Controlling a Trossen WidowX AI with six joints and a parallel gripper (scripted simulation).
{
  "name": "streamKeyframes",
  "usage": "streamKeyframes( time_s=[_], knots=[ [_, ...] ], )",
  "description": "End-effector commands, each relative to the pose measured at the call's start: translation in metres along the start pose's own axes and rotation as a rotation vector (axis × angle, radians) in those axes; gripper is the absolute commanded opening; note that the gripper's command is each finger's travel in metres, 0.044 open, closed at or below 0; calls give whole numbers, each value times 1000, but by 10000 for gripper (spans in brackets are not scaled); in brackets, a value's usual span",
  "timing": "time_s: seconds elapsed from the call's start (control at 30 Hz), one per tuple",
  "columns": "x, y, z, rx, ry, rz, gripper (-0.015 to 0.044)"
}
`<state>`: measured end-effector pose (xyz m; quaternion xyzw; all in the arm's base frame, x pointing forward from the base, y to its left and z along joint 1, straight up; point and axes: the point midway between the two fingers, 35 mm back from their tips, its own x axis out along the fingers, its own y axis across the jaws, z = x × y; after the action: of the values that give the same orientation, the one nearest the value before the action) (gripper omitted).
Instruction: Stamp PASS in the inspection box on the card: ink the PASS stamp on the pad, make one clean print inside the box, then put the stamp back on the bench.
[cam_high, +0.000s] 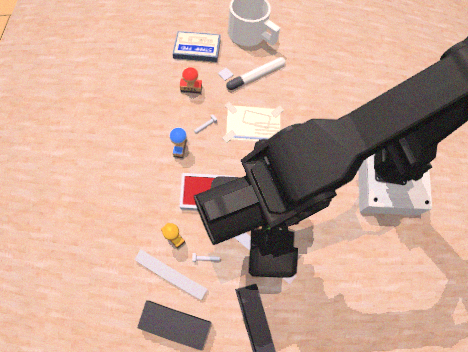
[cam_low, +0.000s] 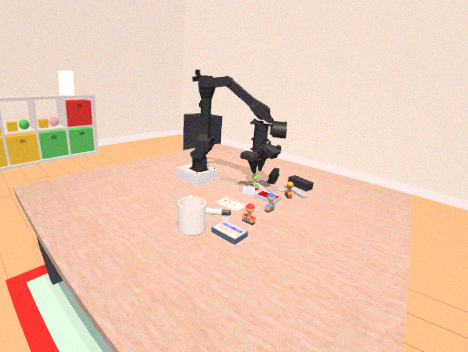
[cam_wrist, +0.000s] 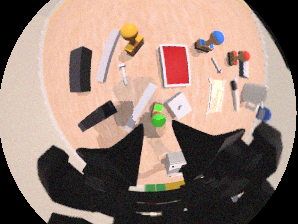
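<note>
The PASS stamp (cam_wrist: 158, 117) (cam_low: 255, 176) has a green knob and stands on the bench right of the red ink pad (cam_high: 192, 189) (cam_wrist: 174, 66) (cam_low: 266, 195). My gripper (cam_wrist: 157, 124) (cam_low: 255, 169) points straight down over it, half open, with the green knob between the fingertips and nothing gripped. In the top view the wrist hides the stamp. The card (cam_high: 252, 122) (cam_wrist: 217, 94) (cam_low: 230, 202) is taped flat beyond the pad, and its outlined box is blank.
Red (cam_high: 190, 80), blue (cam_high: 178, 141) and yellow (cam_high: 172, 234) stamps stand left of the pad. Around them are a mug (cam_high: 248, 21), a marker (cam_high: 256, 73), a blue box (cam_high: 197, 46), two bolts (cam_high: 205, 124) (cam_high: 206, 258), a white bar (cam_high: 171, 275) and black blocks (cam_high: 173, 325) (cam_high: 255, 318).
</note>
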<state>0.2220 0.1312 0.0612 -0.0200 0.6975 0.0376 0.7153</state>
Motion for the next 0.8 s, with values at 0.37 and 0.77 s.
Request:
streamKeyframes(
  time_s=[0.37, 0.77],
  knots=[
    [27, -2, -2, 5, 5, -8, 210],
    [46, -3, -4, 5, 5, -8, 210]
  ],
)
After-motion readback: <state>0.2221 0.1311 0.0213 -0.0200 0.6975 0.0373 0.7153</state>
